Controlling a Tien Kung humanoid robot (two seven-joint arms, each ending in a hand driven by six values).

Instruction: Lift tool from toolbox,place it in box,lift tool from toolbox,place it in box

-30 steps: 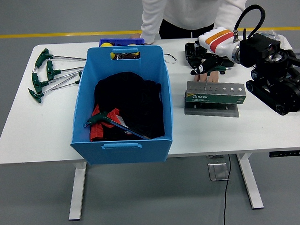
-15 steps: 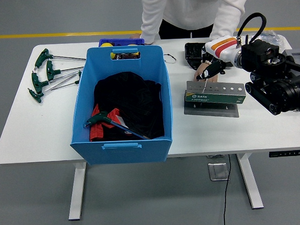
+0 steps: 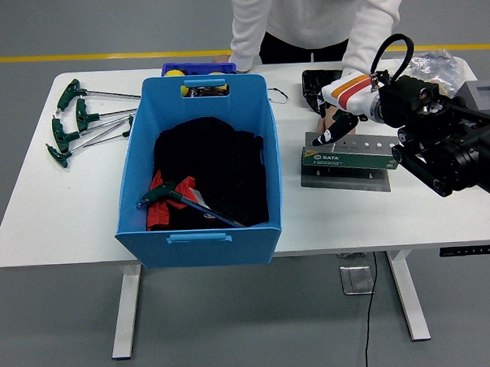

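One green-handled tool point(image 3: 174, 199) already lies in the blue box point(image 3: 200, 234). I have the right hand point(image 3: 338, 129) over the grey toolbox point(image 3: 351, 155) on the desk point(image 3: 35, 217), fingers curled; whether they pinch anything, I cannot tell. There is no lift yet.

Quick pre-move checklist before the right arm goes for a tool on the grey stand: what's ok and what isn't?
1. Right robot hand over the left end of the grey tool stand: ok.
2. Tool in its grasp: cannot tell, fingers too small to read.
3. Person's hand clear of the stand: not ok, it sits right behind the robot hand.
4. Blue box open, with room: ok; it holds a black cloth and one green-handled wrench.
5. Path from stand to box clear: ok, bare table between.
6. Left arm: not in view.
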